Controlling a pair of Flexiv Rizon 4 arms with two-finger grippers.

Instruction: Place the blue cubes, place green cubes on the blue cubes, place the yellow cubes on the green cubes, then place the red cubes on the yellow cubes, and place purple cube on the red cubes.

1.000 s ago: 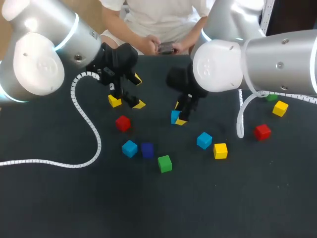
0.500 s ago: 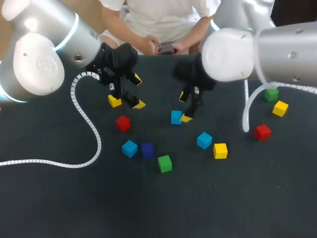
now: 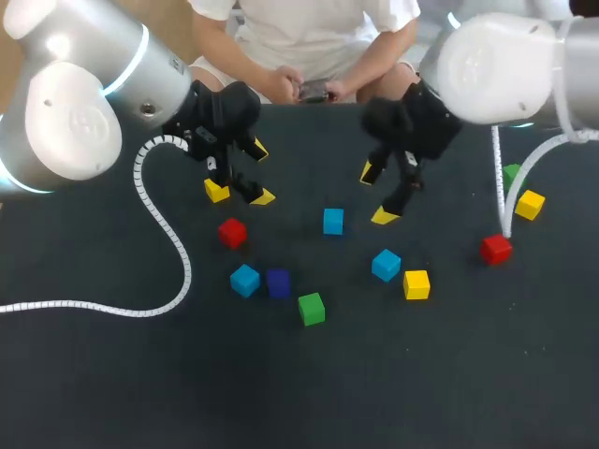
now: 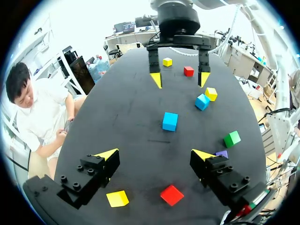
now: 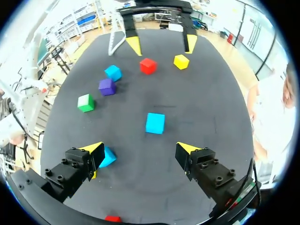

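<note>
**Dark tabletop [image 3: 122,383], cubes scattered, both grippers empty**

Near the middle sits the central blue cube [image 3: 332,221], bright sky-blue, flat on one face and apart from everything else. It has no long axis. Its edges run roughly square to the tabletop's far edge. The left gripper [image 3: 260,174] hovers at its 10 o'clock, fingers spread around nothing. The right gripper [image 3: 377,195] is at its 2 o'clock, fingers likewise apart. A second blue cube [image 3: 386,265] lies at 4 o'clock. A third blue cube [image 3: 244,280] lies at 8 o'clock, just beside the purple cube [image 3: 278,282].
</note>
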